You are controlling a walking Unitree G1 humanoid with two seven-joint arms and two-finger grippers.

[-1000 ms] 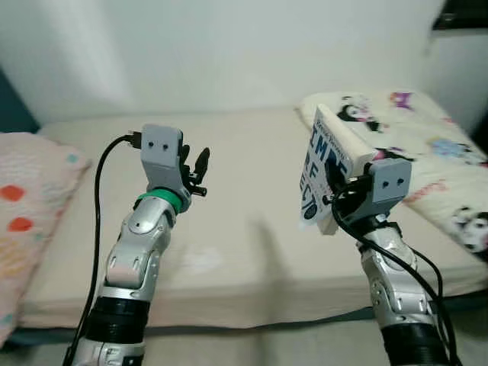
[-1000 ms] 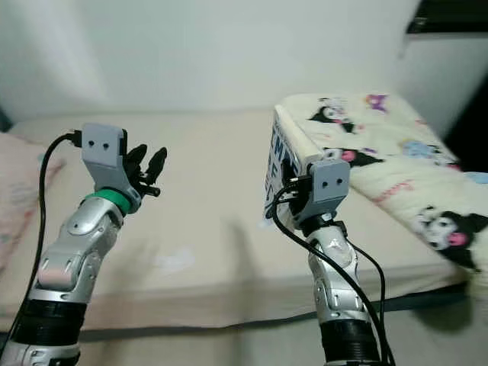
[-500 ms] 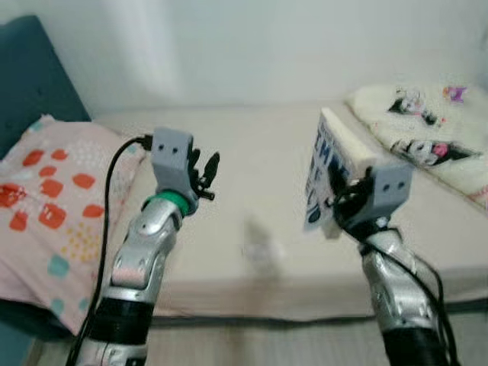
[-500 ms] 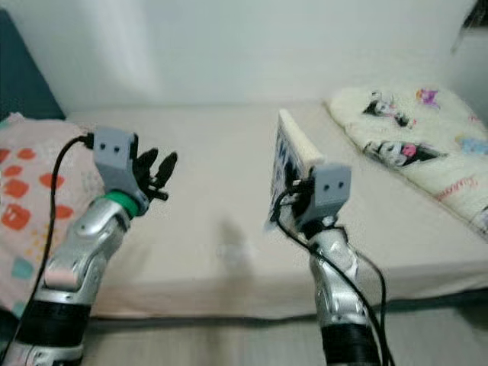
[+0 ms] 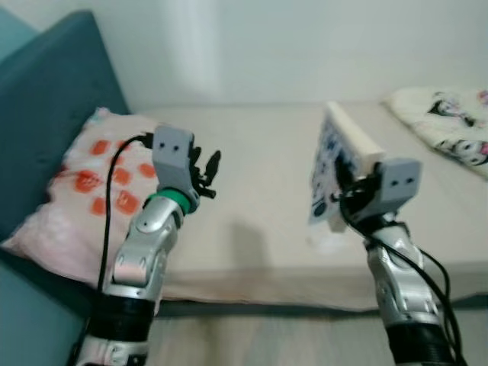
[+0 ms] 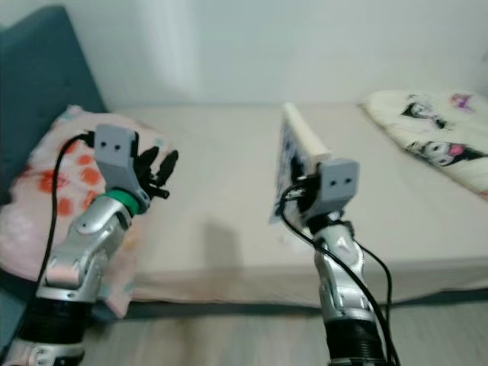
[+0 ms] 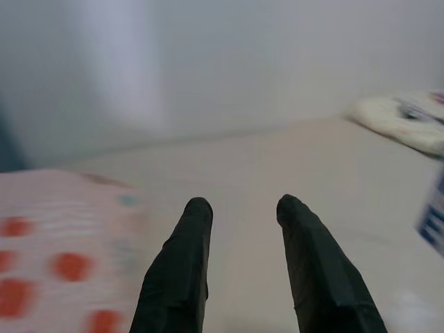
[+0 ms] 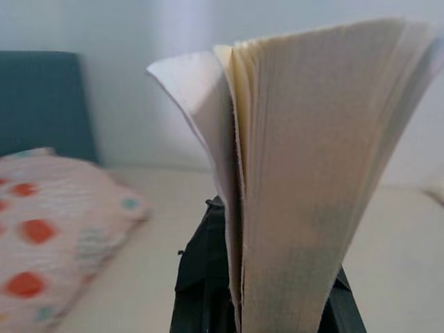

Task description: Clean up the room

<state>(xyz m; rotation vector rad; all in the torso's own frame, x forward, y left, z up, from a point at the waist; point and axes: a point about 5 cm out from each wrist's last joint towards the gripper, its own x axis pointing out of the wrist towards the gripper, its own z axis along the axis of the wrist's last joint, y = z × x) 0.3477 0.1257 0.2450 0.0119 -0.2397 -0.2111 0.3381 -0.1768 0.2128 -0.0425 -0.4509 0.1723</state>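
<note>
My right gripper (image 5: 341, 191) is shut on a thick white book (image 5: 333, 164) with blue lettering, held upright above the bed's front edge. In the right wrist view the book's cream page edges (image 8: 312, 180) fan out between the black fingers (image 8: 201, 277). My left gripper (image 5: 204, 169) is raised over the bed near the pillow, open and holding nothing. The left wrist view shows its two black fingers (image 7: 180, 270) apart over the beige sheet.
A bed with a beige sheet (image 5: 259, 175) runs across in front of me. A pink pillow with red spots (image 5: 84, 191) lies at the left against a teal headboard (image 5: 46, 130). A cream cartoon-print blanket (image 5: 450, 126) lies at the far right. A white wall stands behind.
The camera has swung left: the pillow and teal headboard have come into view and the blanket has slid to the right edge. Both arms keep their poses and the book stays gripped.
</note>
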